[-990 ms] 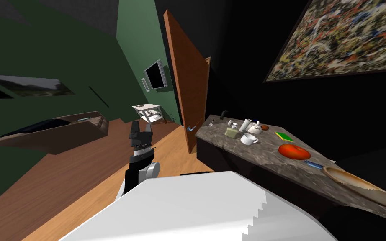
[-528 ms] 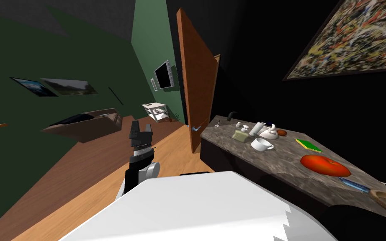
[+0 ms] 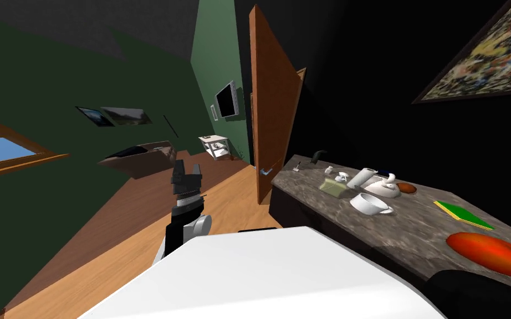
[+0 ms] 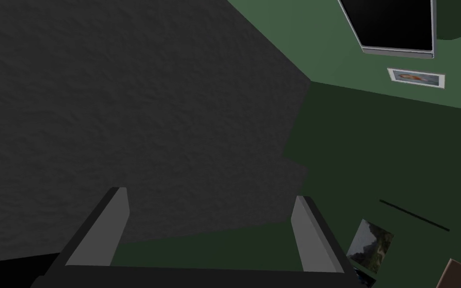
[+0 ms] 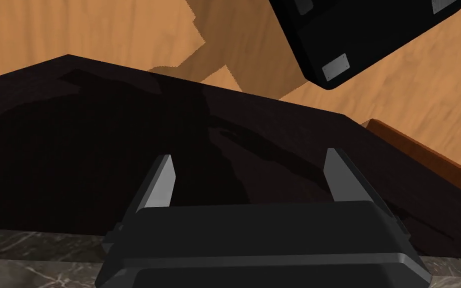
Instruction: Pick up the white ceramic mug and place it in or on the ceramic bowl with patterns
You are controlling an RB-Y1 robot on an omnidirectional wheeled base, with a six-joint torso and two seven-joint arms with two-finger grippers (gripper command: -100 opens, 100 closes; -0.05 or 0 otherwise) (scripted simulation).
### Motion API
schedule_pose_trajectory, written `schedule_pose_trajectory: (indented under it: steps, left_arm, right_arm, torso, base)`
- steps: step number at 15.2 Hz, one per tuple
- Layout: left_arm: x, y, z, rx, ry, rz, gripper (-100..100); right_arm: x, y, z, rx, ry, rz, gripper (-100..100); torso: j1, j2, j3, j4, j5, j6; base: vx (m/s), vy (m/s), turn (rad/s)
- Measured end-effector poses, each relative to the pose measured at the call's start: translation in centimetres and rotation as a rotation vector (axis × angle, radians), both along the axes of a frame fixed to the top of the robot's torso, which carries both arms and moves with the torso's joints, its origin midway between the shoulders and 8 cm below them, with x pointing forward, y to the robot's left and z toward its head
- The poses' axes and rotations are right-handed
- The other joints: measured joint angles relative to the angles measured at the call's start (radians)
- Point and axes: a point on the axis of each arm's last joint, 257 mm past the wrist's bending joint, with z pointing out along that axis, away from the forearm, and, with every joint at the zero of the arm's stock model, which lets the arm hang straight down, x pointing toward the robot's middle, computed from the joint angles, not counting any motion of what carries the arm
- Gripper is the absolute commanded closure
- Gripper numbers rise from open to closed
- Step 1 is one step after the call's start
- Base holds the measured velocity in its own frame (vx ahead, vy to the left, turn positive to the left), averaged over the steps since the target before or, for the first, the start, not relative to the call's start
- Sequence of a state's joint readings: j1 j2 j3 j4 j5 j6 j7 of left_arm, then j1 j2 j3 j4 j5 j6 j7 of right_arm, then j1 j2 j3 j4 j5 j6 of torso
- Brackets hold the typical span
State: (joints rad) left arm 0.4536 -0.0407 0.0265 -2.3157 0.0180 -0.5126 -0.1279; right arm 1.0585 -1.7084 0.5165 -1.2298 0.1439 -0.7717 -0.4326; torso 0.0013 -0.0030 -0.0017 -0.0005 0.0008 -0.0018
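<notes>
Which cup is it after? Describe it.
On the mottled grey stone counter beside the brown door, look towards the door end. The white mug is the low, wide, open cup with a handle, in front of the spouted white teapot.

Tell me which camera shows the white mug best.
The head view: the mug stands upright on the marbled counter, handle visible, near the teapot. The left wrist view faces mostly the ceiling; the right wrist view faces the counter's dark front.

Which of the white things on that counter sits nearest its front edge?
The mug, low and wide with a side handle. The teapot and the cylinder stand behind it, deeper on the counter.
</notes>
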Motion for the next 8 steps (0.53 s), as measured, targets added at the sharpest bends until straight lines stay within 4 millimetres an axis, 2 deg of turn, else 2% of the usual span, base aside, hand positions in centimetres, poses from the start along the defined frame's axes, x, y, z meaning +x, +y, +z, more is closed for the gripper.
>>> schedule_pose_trajectory:
  steps: [5, 6, 8]
  left_arm:
    - [0.0, 0.0, 0.0, 0.000, 0.000, 0.000, 0]
    - [0.0, 0.0, 0.0, 0.000, 0.000, 0.000, 0]
    - [0.0, 0.0, 0.0, 0.000, 0.000, 0.000, 0]
  right_arm:
    - [2.1, -6.2, 3.3, -0.125, 0.029, 0.070, -100]
    - [2.7, -7.9, 4.1, -0.158, 0.032, 0.082, -100]
    - [3.0, -9.6, 5.5, -0.195, 0.049, 0.103, -100]
  torso:
    - [-0.001, -0.003, -0.002, -0.001, 0.000, 0.001]
    - [-0.001, -0.003, -0.002, -0.001, 0.000, 0.000]
    - [-0.001, -0.003, -0.002, -0.001, 0.000, 0.001]
  base:
    - [0.086, -0.009, 0.224]
    - [0.102, -0.015, 0.279]
    - [0.050, -0.012, 0.043]
